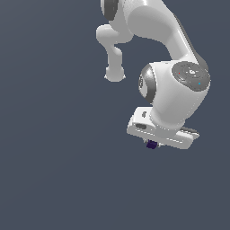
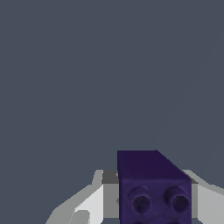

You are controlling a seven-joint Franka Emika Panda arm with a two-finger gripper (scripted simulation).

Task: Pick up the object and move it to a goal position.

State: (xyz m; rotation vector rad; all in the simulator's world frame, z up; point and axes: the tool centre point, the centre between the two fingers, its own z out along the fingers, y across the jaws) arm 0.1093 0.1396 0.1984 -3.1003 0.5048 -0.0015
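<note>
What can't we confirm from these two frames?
- Cube: in the exterior view only a sliver shows; the white hand covers the rest.
- Fingertips: exterior view, hidden under the hand body; wrist view, the cube blocks the contact faces.
- Cube's lower part: cut off by the wrist view's edge.
- Goal position: no marker visible in either view.
- Upper part of the arm: cut off by the exterior view's top edge.

The cube (image 2: 154, 188) sits between my two fingers (image 2: 89, 203), one pressed against each side of it. In the exterior view it (image 1: 152, 144) pokes out just beneath my gripper (image 1: 155, 143).
</note>
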